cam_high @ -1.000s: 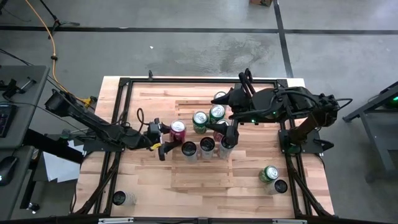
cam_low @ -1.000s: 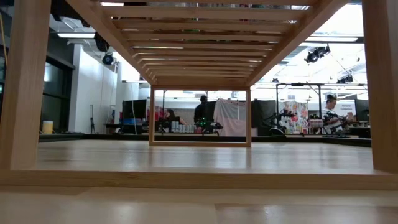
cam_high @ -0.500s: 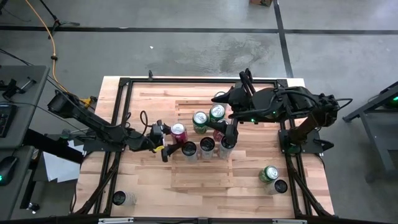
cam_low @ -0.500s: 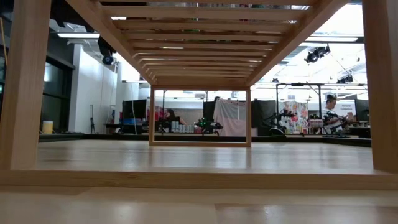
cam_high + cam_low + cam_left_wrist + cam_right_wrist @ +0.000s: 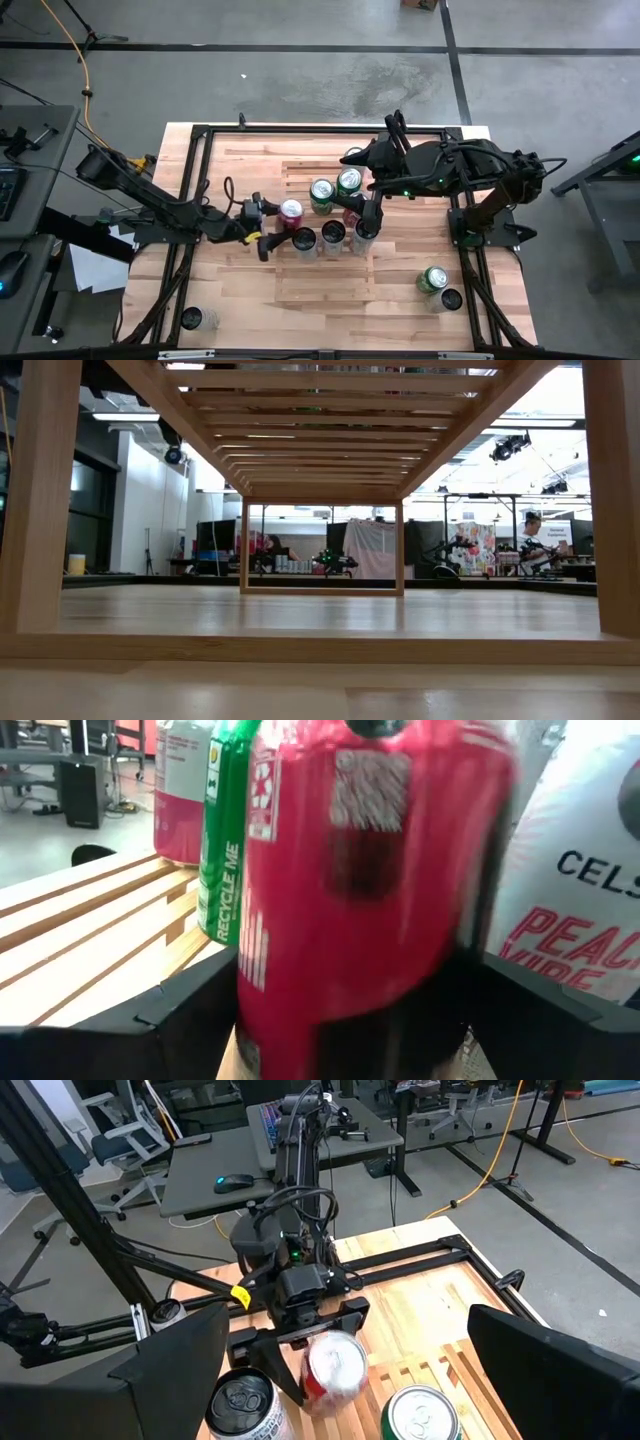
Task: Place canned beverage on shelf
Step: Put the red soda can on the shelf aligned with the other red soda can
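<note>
The shelf [image 5: 300, 285] is a rack of pale slats in the middle of the table, and several cans stand on it. A red can [image 5: 290, 212] stands upright on the slats at the left end of the group, next to white cans [image 5: 304, 240]. My left gripper [image 5: 272, 222] reaches in level from the table's left. It is open, with one finger on each side of the red can [image 5: 360, 900]. My right gripper [image 5: 368, 185] hangs wide open high above the green cans [image 5: 322, 195], touching nothing. The low view shows only the shelf's underside [image 5: 320, 420]. My left gripper's fingers [image 5: 185, 1015] stand close beside the red can's lower wall [image 5: 262, 990], level, from the table's left. I cannot tell whether they touch it. The can stands upright on the slats.
A pink can [image 5: 352, 210] and more white cans [image 5: 365, 232] crowd the shelf to the right of the red can. Off the shelf, a green can [image 5: 432, 278] and another can [image 5: 450, 298] stand near the right edge. A single can [image 5: 190, 318] stands at the near left corner.
My left gripper has edged a little toward the table's right with the red can between its fingers. The can now stands slightly nearer the white cans. My right arm has kept still.
</note>
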Action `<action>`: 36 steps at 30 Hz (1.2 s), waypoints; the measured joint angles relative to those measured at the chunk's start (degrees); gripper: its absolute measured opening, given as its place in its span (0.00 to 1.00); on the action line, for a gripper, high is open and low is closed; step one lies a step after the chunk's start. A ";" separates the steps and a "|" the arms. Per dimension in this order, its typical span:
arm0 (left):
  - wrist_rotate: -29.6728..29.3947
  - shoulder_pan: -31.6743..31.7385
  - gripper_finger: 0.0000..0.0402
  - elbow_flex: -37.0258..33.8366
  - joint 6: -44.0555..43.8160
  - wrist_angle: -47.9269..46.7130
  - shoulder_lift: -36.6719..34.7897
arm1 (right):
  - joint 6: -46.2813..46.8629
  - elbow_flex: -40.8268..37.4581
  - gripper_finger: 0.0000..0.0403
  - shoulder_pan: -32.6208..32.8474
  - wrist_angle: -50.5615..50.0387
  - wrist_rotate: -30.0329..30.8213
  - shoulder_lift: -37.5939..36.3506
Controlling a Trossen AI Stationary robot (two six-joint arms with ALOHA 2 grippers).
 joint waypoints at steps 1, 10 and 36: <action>0.00 0.00 0.84 0.00 0.21 0.14 -0.24 | 0.00 0.00 0.98 0.00 0.00 0.02 0.00; -0.02 0.02 0.84 0.11 0.28 0.62 -0.48 | -0.17 0.00 0.98 0.00 0.00 0.01 0.00; 5.22 0.79 0.83 0.09 -2.67 -7.96 -0.46 | -0.20 0.00 0.98 0.00 0.00 0.00 0.02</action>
